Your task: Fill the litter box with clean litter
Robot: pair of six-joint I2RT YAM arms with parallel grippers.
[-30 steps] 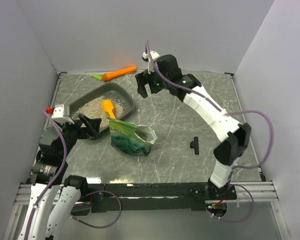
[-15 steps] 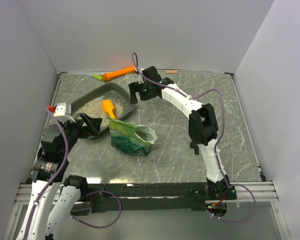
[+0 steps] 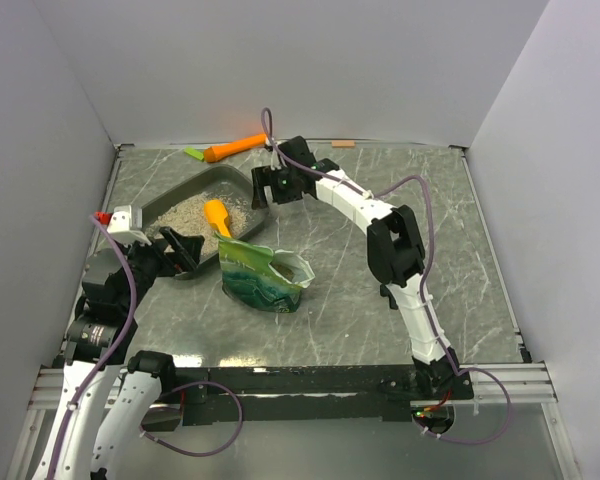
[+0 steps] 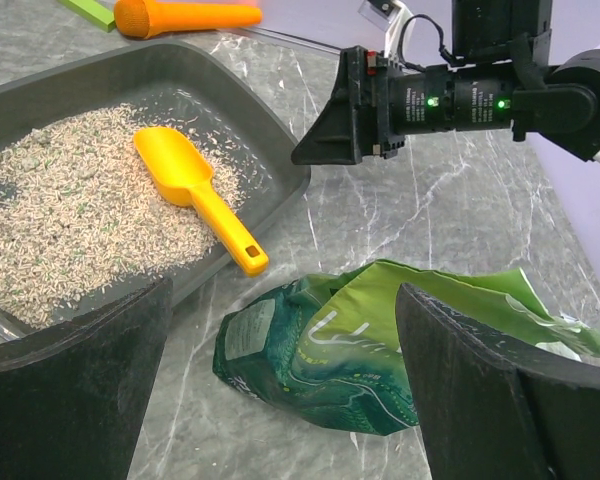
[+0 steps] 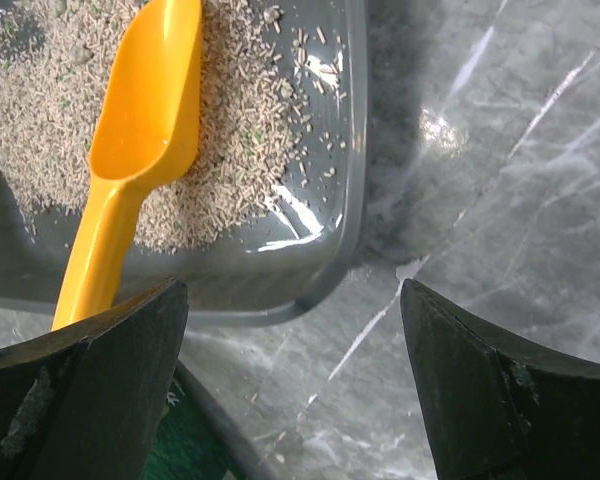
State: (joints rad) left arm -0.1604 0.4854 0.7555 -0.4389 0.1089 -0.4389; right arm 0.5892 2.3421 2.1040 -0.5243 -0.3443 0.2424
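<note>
The dark grey litter box (image 3: 242,180) lies at the back left, with a layer of beige litter (image 3: 185,212) and an orange scoop (image 3: 218,217) in it. A crinkled green bag (image 3: 265,278) stands just in front of it. My right gripper (image 3: 263,190) hovers open over the box's right corner. In the right wrist view its fingers straddle the box's rim (image 5: 355,150) and bare table, beside the scoop (image 5: 140,130) and the litter (image 5: 230,120). My left gripper (image 4: 283,300) is open at the box's near end, facing the bag (image 4: 380,340), with nothing between its fingers.
An orange carrot-shaped toy (image 3: 238,147) and a small green piece lie by the back wall behind the box. A small black part (image 3: 389,290) rests on the table beside the right arm. White walls close in the table on three sides.
My right arm has folded and swung left and down, bringing its gripper from above the table's middle back to the litter box's right corner. The left arm has stayed put.
</note>
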